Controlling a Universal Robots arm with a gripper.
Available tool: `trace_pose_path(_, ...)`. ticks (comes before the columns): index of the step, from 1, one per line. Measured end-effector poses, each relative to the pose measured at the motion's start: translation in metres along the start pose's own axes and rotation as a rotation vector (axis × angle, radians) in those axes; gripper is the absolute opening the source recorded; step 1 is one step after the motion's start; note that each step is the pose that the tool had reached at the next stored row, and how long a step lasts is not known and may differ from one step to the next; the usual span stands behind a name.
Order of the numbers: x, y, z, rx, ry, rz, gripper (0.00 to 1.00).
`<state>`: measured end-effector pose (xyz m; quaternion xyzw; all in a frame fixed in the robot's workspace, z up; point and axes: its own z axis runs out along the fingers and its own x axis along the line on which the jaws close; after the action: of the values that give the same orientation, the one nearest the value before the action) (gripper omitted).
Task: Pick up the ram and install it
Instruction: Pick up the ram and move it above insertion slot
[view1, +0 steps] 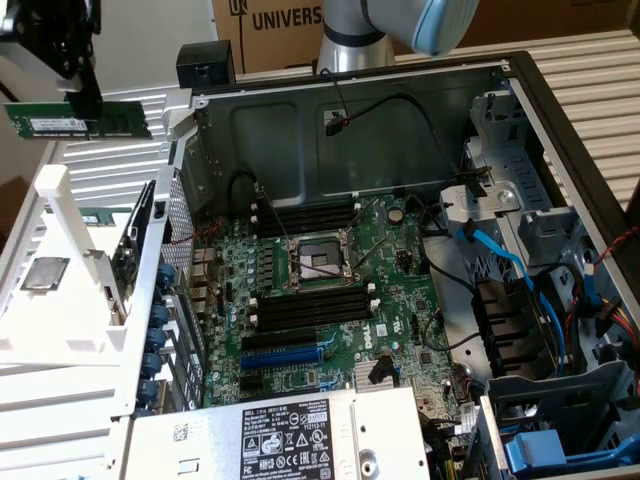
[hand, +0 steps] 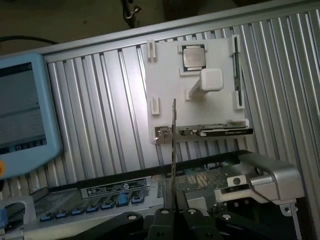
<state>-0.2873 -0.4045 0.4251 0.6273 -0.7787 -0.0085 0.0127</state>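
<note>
the black, blocky end effector (view1: 88, 110) is pinching its fingers nearly together on the ram (view1: 45, 122), a long, flat, dark-green board with black chips and a small white label. it is holding the stick level and on edge in the air at the exterior view's left, outside the computer case (view1: 290, 130) and well apart from the black plastic memory slots (view1: 310, 308). the fingers are covering part of the stick's length, and the picture's edge is cutting off the body of the end effector.

in the wrist view the ram (hand: 173, 140) is showing edge-on, as a thin dark line rising from between the fingertips of the end effector (hand: 173, 202), so its chips are impossible to make out. behind it a matte white holder plate (hand: 165, 75) is lying on the ribbed aluminium bench (hand: 100, 110), carrying a square, metal-topped processor (hand: 193, 57) and, along one side, a dark card (hand: 220, 132) too dim to read. a pale-blue pendant (hand: 25, 110) is being cropped by the frame.

in the exterior view the same plate (view1: 60, 330) and processor (view1: 45, 272) are lying beside the case. inside it, the green motherboard (view1: 400, 290) is carrying a glossy blue expansion slot (view1: 285, 353). a grey metal power supply (view1: 285, 435) is hiding the motherboard's near edge.
</note>
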Motion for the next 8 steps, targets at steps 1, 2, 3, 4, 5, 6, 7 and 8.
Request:
trace_pose_path(1, -0.001, -0.0043, -0.0009, -0.0003, 0.0001, 0.0, 0.12)
trace_pose_path(2, -0.002, -0.0088, -0.0017, -0.0008, 0.0002, 0.0, 0.12)
trace_pose_path(3, -0.003, -0.0132, -0.0022, -0.0012, 0.0003, 0.0, 0.12)
trace_pose_path(4, -0.004, -0.0174, -0.0027, -0.0016, 0.0003, 0.0, 0.12)
trace_pose_path(5, -0.005, -0.0222, -0.0031, -0.002, 0.0004, 0.0, 0.12)
trace_pose_path(6, -0.007, -0.031, -0.0036, -0.0026, 0.0006, 0.0, 0.12)
trace_pose_path(7, -0.008, -0.0357, -0.0039, -0.0029, 0.0007, 0.0, 0.12)
trace_pose_path(8, -0.009, -0.0402, -0.0041, -0.0033, 0.0008, 0.0, 0.12)
